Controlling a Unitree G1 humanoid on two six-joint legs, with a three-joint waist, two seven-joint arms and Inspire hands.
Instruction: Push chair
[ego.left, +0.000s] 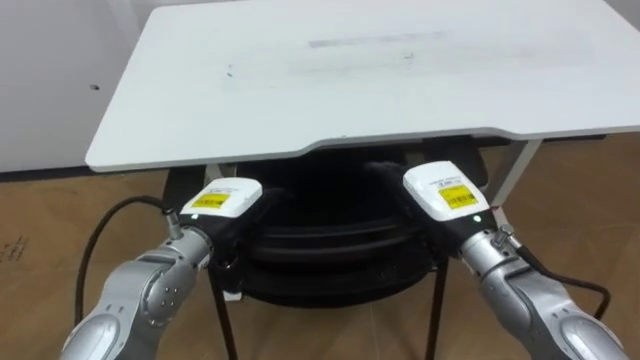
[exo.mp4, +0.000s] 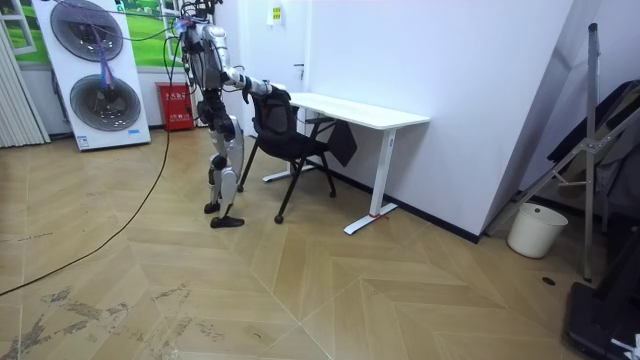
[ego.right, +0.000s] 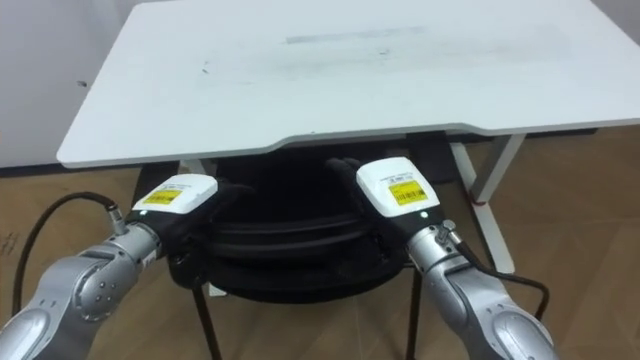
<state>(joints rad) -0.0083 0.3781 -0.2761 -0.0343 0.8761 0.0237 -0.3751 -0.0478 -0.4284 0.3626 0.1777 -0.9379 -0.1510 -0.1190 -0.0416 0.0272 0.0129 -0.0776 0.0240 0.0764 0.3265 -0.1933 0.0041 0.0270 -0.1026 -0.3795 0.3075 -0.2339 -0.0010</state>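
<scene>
While the robot is standing on the wooden floor (exo.mp4: 300, 290) just behind the black chair (ego.left: 330, 250), its left hand (ego.left: 222, 200) and right hand (ego.left: 445, 190) are resting against the top of the chair's back, one toward each end. The dark chair is making it hard to see that both hands are opening. Beyond the hands, the chair is reaching under the near edge of the white desk (ego.left: 350, 80). Farther off, a white bucket (exo.mp4: 527, 230) is standing by the wall at the room view's right.
</scene>
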